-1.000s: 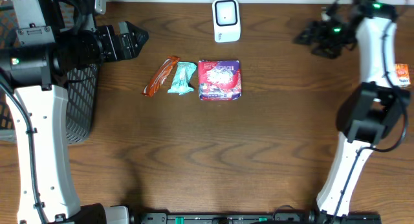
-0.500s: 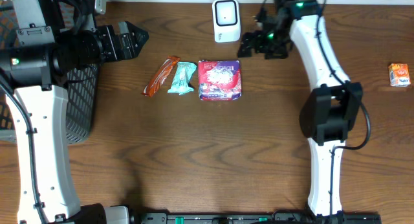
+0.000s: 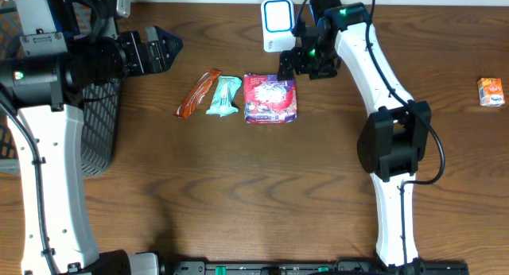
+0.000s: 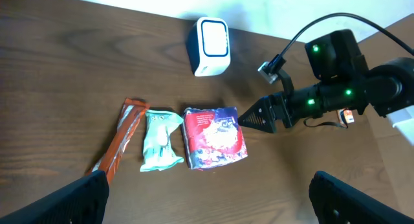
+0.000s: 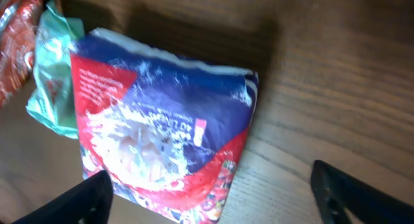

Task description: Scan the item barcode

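A red and purple packet (image 3: 271, 98) lies flat at mid-table, with a teal wrapper (image 3: 224, 96) and an orange-brown bar (image 3: 199, 93) to its left. The white scanner (image 3: 278, 24) stands behind them at the far edge. My right gripper (image 3: 288, 64) hovers open over the packet's far right corner, between scanner and packet. In the right wrist view the packet (image 5: 162, 127) fills the left and centre of the frame beneath the open right gripper (image 5: 210, 201), which holds nothing. My left gripper (image 3: 171, 46) stays open and empty at the far left, away from the items. The left wrist view shows the packet (image 4: 215, 136) and the scanner (image 4: 210, 37).
A dark mesh basket (image 3: 95, 124) stands at the left edge under the left arm. A small orange box (image 3: 491, 91) sits near the right edge. The right arm stretches from the front right up to the scanner.
The right arm has swung left from the far right side of the table to just above the packet's corner. The left arm and the items have not moved.
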`<state>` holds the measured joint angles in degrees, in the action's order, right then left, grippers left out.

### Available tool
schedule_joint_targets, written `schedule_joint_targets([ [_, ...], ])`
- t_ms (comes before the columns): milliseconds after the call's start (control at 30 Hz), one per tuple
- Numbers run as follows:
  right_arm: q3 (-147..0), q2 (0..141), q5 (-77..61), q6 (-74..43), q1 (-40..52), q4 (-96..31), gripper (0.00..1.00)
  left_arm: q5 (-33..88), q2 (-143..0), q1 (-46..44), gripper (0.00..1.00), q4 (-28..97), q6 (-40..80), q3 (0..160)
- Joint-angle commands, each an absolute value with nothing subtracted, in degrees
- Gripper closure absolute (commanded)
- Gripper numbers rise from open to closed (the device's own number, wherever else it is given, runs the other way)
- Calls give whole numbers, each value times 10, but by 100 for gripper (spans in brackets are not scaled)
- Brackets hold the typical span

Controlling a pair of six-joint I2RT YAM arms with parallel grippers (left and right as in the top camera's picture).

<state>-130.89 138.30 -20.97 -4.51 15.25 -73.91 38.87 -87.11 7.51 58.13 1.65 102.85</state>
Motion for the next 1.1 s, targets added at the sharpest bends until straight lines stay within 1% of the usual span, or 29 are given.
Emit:
schedule_joint_targets([
  [0,-1282,1380,-244,-42,156,-738,15,394,-873,76,2,582,15,1031],
  [100,-1250,1380,-251,-42,158,-727,21,394,-873,76,2,582,15,1031],
  [267,-1184,1380,-286,-42,162,-681,22,394,-873,76,2,582,15,1031],
  [333,-1163,1380,-291,-42,163,-664,28,394,-873,76,2,582,15,1031],
  [433,-1145,1380,-291,-42,164,-649,42,394,-873,76,2,582,15,1031],
  [533,-1144,1379,-290,-42,164,-651,62,394,-873,76,2,582,15,1031],
  [633,-1153,1371,-285,-42,163,-654,90,394,-873,76,2,582,15,1031],
  [667,-1160,1369,-282,-42,161,-657,98,394,-873,76,2,582,15,1031],
  [700,-1169,1366,-273,-43,159,-664,99,394,-873,76,2,582,15,1031],
  [800,-1210,1355,-212,-54,158,-693,99,394,-873,76,2,582,15,1031],
  [1067,-1336,1340,131,-142,173,-802,99,394,-873,76,2,582,15,1031],
])
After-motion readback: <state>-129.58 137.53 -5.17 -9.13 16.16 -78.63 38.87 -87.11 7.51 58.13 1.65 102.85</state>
